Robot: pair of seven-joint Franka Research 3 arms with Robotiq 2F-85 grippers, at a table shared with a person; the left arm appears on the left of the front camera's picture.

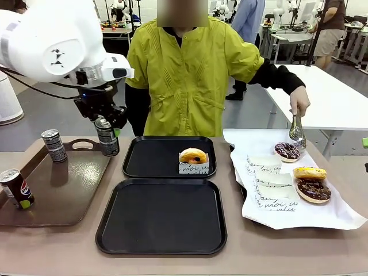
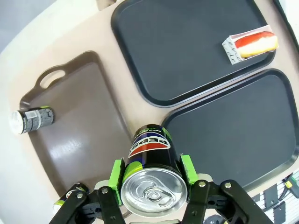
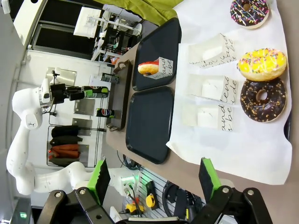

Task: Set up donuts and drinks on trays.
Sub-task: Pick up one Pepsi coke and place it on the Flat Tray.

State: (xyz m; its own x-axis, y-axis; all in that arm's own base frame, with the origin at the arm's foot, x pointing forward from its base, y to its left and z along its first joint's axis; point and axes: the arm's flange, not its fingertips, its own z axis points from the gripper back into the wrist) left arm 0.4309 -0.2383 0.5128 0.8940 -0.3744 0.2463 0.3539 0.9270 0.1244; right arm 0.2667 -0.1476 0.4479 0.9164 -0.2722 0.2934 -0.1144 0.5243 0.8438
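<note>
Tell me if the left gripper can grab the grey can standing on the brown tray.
Probably not as things stand: the left gripper is shut on a Pepsi can. The grey can stands unobstructed on the brown tray.

floor: grey (image 1: pixel 52 118) | furniture: white table (image 1: pixel 333 103) at right rear, more tables (image 1: pixel 286 38) farther back | light: bright, even
</note>
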